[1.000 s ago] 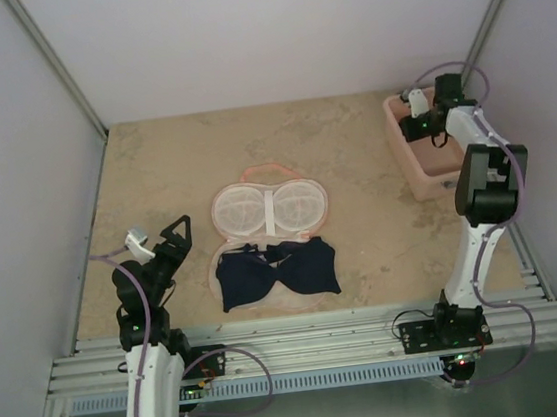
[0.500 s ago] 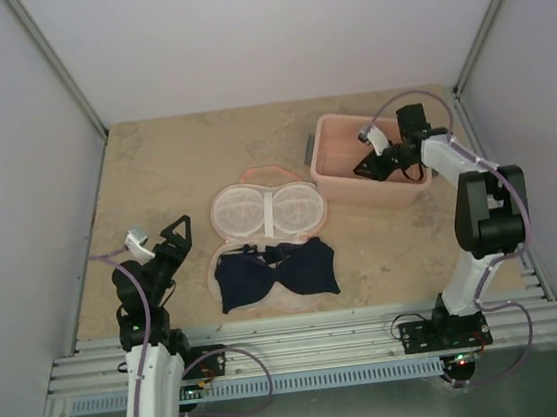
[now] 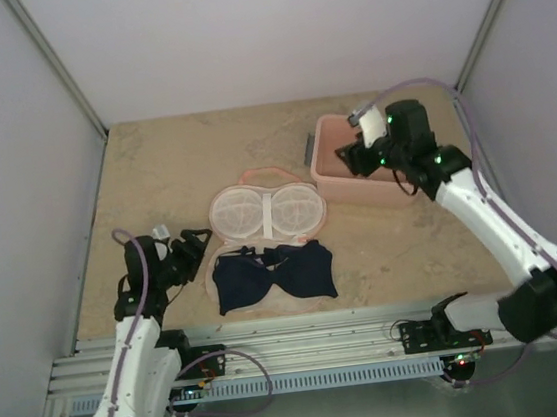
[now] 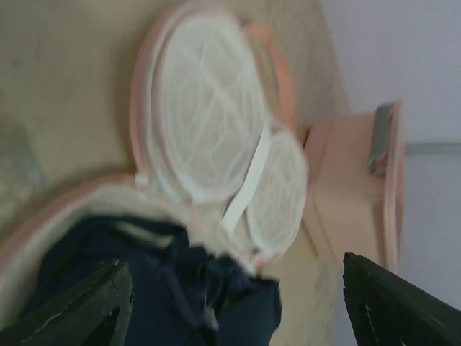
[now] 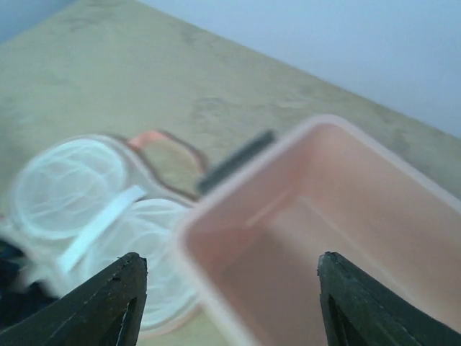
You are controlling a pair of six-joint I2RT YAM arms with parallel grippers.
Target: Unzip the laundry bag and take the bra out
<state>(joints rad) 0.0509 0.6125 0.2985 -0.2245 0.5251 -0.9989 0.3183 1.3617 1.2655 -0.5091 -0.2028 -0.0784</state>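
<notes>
On the tan table (image 3: 153,162), the laundry bag (image 3: 269,210) lay unzipped and folded open. Its two white mesh lobes were turned up toward the far side and its near half lay flat toward my bases. Inside that near half lay the bra (image 3: 274,275), dark navy, cups side by side, not yet lifted out.

My left gripper (image 3: 196,250) hovered low just beside the bag's left edge, pointing at the bra, jaws spread wide with nothing between them. Through the left wrist camera, both dark fingers (image 4: 86,306) framed the navy fabric and the mesh lid beyond it.

My right gripper (image 3: 351,156) hung over the near-left part of the pink tub (image 3: 357,187), which stood near the bag's far right lobe. Its jaws were spread too, and in the right wrist view the tub's corner sat between them. Whether either finger (image 5: 108,303) touched the rim I could not tell. A grey tab (image 3: 307,150) showed at the tub's left end.
</notes>
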